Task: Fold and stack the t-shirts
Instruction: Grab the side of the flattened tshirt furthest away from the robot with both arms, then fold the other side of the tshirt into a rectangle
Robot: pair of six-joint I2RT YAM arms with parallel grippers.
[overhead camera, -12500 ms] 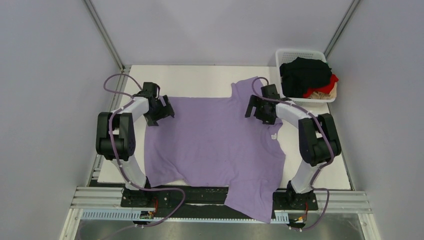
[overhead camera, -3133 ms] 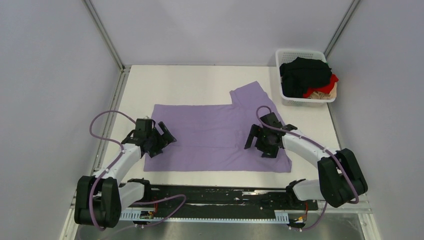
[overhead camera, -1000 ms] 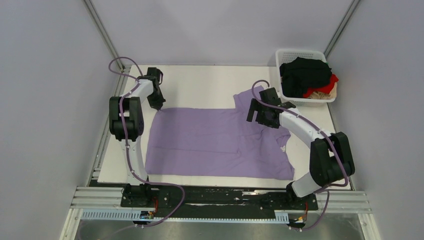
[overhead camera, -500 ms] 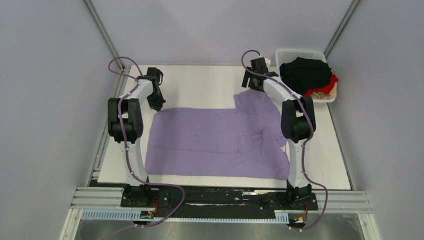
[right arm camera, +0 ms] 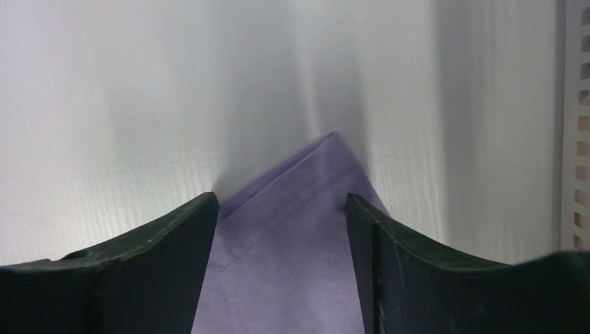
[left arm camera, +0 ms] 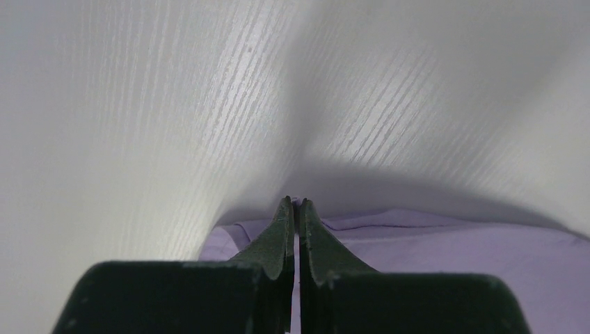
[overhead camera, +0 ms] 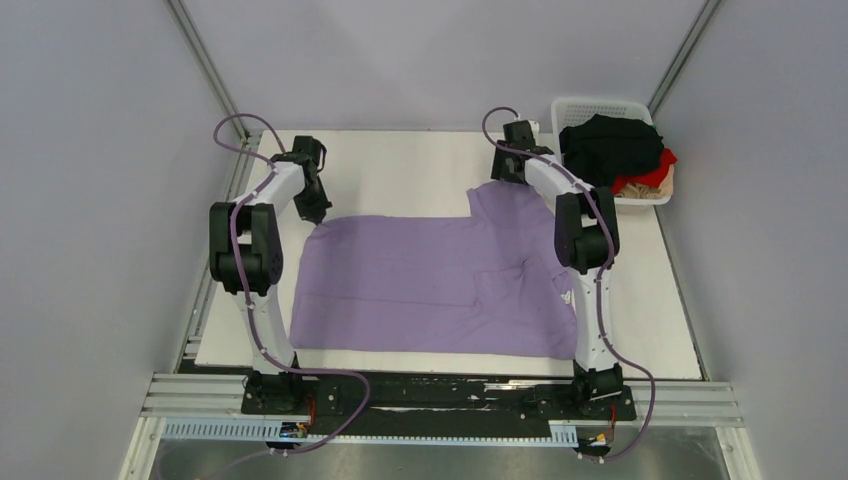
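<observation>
A light purple t-shirt (overhead camera: 430,280) lies on the white table (overhead camera: 400,165), its near strip folded in over the middle, with one sleeve (overhead camera: 500,200) sticking out toward the far right. My left gripper (overhead camera: 318,208) sits at the shirt's far left corner. In the left wrist view it (left arm camera: 297,203) is shut, with a sliver of purple cloth (left arm camera: 417,243) pinched at the tips. My right gripper (overhead camera: 505,172) is at the sleeve's far tip. Its fingers (right arm camera: 278,198) stand open on either side of the sleeve corner (right arm camera: 292,243).
A white lattice basket (overhead camera: 600,103) stands at the table's far right corner, close to the right gripper, and its wall (right arm camera: 576,139) shows in the right wrist view. It holds black (overhead camera: 610,150), red (overhead camera: 662,160) and beige (overhead camera: 640,186) t-shirts. Grey walls enclose the table.
The right arm swung from over the shirt's right part out to the far sleeve tip. The left gripper closed at the far left corner. Earlier the shirt lay spread out.
</observation>
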